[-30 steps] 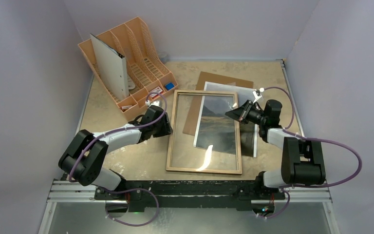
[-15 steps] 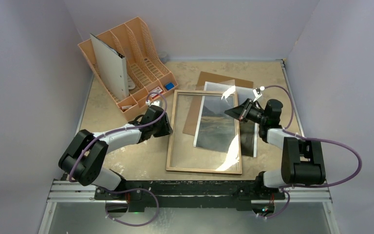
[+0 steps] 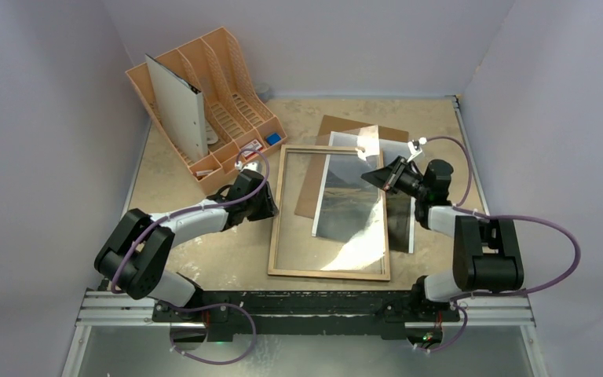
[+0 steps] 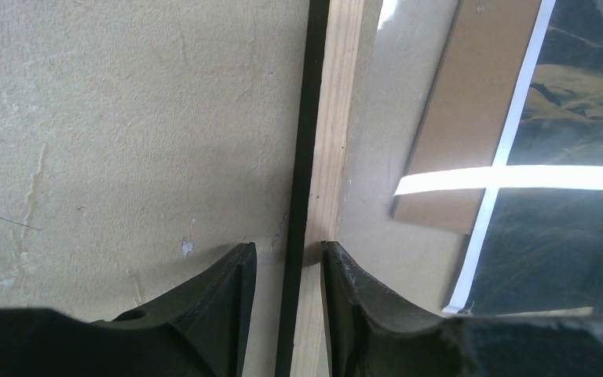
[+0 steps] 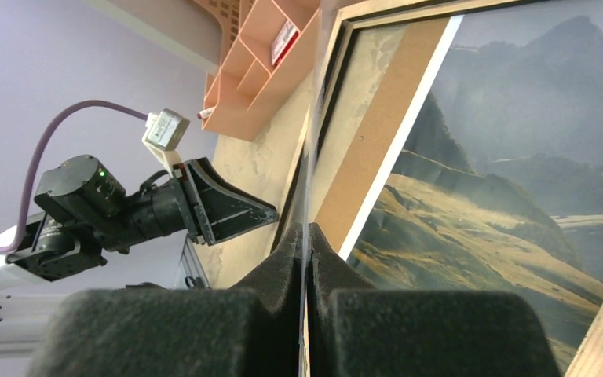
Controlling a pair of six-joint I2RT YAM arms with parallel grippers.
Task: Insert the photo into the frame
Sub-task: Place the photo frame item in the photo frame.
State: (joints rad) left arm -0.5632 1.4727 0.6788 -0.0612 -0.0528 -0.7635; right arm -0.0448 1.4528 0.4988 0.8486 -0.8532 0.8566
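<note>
The frame (image 3: 328,275) lies flat mid-table, light wood face up. My left gripper (image 3: 271,206) is open, its fingers straddling the frame's left rim (image 4: 338,118); the right finger (image 4: 345,275) touches the wood and the left one stands apart. My right gripper (image 3: 370,179) is shut on the edge of the thin glass pane (image 3: 361,236) and holds that side tilted up off the frame; the pane's edge shows in the right wrist view (image 5: 312,118). The photo (image 3: 402,220) lies picture-up, partly under the frame, on the brown backing board (image 3: 353,126).
An orange desk organizer (image 3: 228,86) with a white board in it stands at the back left, close to the frame's far left corner. Pale lavender walls enclose the table on three sides.
The right gripper has risen slightly and moved back with the pane; the pane tilts higher and its bright reflection has grown. The left arm has not moved.
</note>
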